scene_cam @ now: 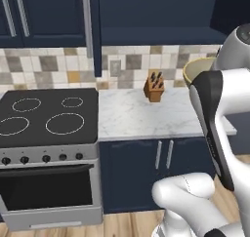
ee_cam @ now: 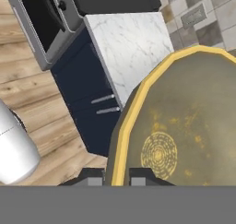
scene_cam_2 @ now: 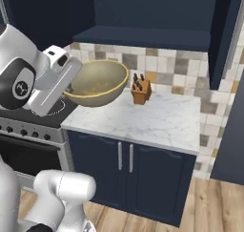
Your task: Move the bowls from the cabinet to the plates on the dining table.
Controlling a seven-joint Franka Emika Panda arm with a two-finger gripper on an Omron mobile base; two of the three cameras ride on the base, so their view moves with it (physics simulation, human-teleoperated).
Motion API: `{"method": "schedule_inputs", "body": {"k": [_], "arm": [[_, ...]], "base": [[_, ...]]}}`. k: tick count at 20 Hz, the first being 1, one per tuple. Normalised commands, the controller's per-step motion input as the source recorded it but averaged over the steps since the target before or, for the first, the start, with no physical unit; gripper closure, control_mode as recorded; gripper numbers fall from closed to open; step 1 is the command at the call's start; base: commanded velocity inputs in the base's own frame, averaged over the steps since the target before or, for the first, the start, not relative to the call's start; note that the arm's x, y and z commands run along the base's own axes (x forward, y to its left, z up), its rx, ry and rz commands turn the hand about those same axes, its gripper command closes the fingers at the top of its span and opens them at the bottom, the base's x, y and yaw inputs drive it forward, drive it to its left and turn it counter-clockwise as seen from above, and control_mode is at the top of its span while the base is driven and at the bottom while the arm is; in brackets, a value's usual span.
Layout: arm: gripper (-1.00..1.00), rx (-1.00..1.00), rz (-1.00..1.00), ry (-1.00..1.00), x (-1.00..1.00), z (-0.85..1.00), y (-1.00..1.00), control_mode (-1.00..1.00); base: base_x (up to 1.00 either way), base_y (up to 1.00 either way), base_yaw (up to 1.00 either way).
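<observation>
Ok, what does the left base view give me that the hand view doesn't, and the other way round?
Left base view alone: the knife block standing on the marble counter, the wall cupboard's bar handle, and all four stove rings.
Hand view alone: the bowl's speckled inside with its round centre mark, and the gripper shut on the bowl's rim, one fingertip each side.
Both: the bowl, the marble counter, the stove with its oven door, the navy floor cupboard doors and the wood floor.
</observation>
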Motion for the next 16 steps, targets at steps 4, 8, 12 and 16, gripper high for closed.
{"method": "schedule_inputs", "body": {"k": [4,8,12,16], "arm": [[1.00,0.00,0.00,0.00,0.00,0.00,0.00,1.00],[1.00,0.00,0.00,0.00,0.00,0.00,0.00,1.00],[1.00,0.00,0.00,0.00,0.00,0.00,0.00,1.00],[1.00,0.00,0.00,0.00,0.00,0.00,0.00,1.00]], "base": [[-0.15,0.42,0.26],[-0.21,0.45,0.28],[-0.43,0.49,0.30],[-0.56,0.51,0.31]]}}
